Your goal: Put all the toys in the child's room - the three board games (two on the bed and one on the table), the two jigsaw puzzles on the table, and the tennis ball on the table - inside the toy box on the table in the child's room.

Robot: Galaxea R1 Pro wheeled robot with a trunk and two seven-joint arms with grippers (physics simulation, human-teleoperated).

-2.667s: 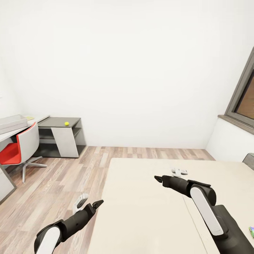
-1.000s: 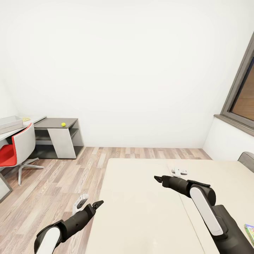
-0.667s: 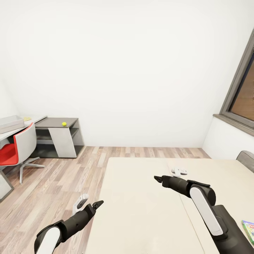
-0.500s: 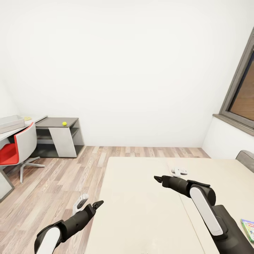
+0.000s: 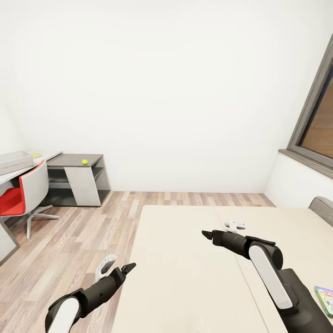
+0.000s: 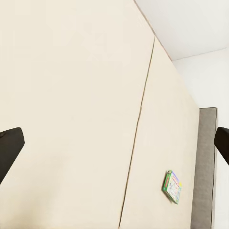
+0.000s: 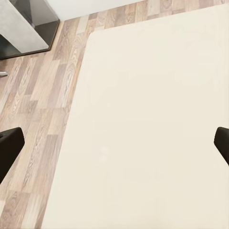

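At the far left of the room, on the long pale table [image 5: 39,159], sits the shallow light grey rectangular toy box [image 5: 15,162]; what lies inside it cannot be made out. Just right of it, a small yellow-green tennis ball [image 5: 84,162] rests on the lower dark grey desk [image 5: 74,160], with a red-seated swivel chair [image 5: 21,199] nearer. The near right holds the large bed with its smooth plain beige mattress [image 5: 194,268], and a flat green cardboard board game box [image 5: 326,299] lies at its right edge. Both black grippers are spread wide and hold nothing: the left gripper [image 5: 118,268] over the wood-plank floor [image 5: 64,245], the right gripper [image 5: 222,231] above the mattress.
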